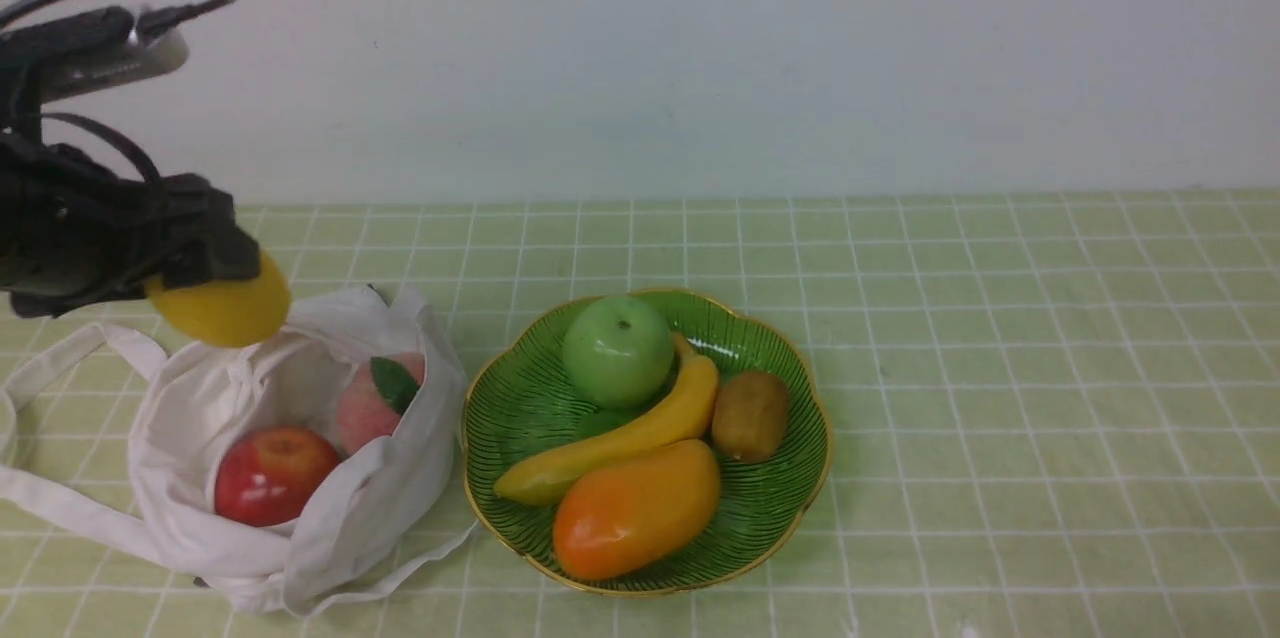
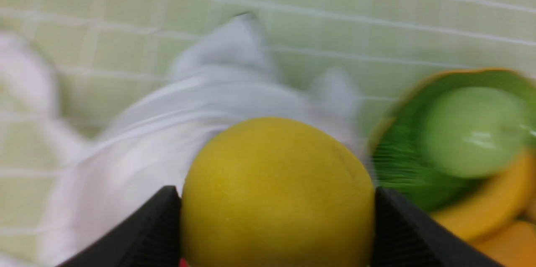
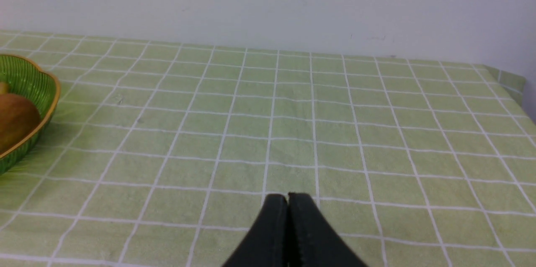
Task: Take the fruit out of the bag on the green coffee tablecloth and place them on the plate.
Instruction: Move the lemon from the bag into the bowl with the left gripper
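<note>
My left gripper (image 1: 215, 288) is shut on the yellow lemon (image 1: 222, 308) and holds it in the air just above the back left rim of the white bag (image 1: 300, 518). In the left wrist view the lemon (image 2: 276, 191) sits between the two black fingers (image 2: 146, 233), with the blurred bag (image 2: 176, 129) below. The red apple (image 1: 272, 474) and the pink peach with a green leaf (image 1: 372, 410) lie inside the open bag. The green plate (image 1: 790, 508) stands right of the bag on the green tablecloth (image 1: 1000, 368). My right gripper (image 3: 287, 196) is shut and empty over bare cloth.
The plate holds a green apple (image 1: 617, 350), a banana (image 1: 630, 438), an orange mango (image 1: 636, 508) and a kiwi (image 1: 750, 414). The bag's straps (image 1: 60, 358) trail to the left. The plate's edge (image 3: 46, 103) shows in the right wrist view. A white wall stands behind the table.
</note>
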Motion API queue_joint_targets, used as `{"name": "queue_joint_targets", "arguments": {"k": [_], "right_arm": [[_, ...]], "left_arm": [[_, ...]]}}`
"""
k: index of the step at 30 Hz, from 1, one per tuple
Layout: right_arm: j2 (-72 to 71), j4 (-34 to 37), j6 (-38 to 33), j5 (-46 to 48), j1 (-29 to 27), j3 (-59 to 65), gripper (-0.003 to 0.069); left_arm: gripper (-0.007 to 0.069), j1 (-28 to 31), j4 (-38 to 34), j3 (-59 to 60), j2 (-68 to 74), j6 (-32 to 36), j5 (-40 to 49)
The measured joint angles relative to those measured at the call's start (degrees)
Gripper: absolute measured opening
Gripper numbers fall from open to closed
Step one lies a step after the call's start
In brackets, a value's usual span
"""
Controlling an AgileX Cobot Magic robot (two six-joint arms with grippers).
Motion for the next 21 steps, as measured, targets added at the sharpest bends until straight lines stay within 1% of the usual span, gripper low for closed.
{"name": "queue_joint_targets", "arguments": {"k": [2,3,4,5,6,8,10,14,19,21], "right_arm": [[0.00,0.00,0.00,0.00,0.00,0.00,-0.0013],[0.00,0.00,0.00,0.00,0.00,0.00,-0.0013],[0.00,0.00,0.00,0.00,0.00,0.00,-0.0013],[0.00,0.00,0.00,0.00,0.00,0.00,-0.0013],[0.00,0.00,0.00,0.00,0.00,0.00,-0.0013],[0.00,0.00,0.00,0.00,0.00,0.00,-0.0013],[0.00,0.00,0.00,0.00,0.00,0.00,-0.0013],[0.00,0.00,0.00,0.00,0.00,0.00,-0.0013],[0.00,0.00,0.00,0.00,0.00,0.00,-0.0013],[0.00,0.00,0.00,0.00,0.00,0.00,-0.0013]], "left_arm": [[0.0507,-3.19,-4.94,0.00,-1.00,4.31,0.00],[0.0507,-5.85,-8.45,0.00,-1.01,7.30,-0.13],[0.0507,-5.85,-8.45,0.00,-1.01,7.80,-0.13],[0.0507,-8.96,-11.67,0.00,-0.40,11.30,-1.20],[0.0507,-10.82,-13.25,0.00,0.48,14.00,-2.53],[0.0507,-12.84,-14.51,0.00,1.70,16.29,-4.50],[0.0507,-16.41,-15.60,0.00,5.34,18.86,-8.52],[0.0507,-19.11,-15.86,0.00,11.62,19.67,-12.31],[0.0507,-19.64,-15.93,0.00,19.16,19.00,-16.65],[0.0507,-19.64,-15.93,0.00,20.22,18.74,-16.91]]}}
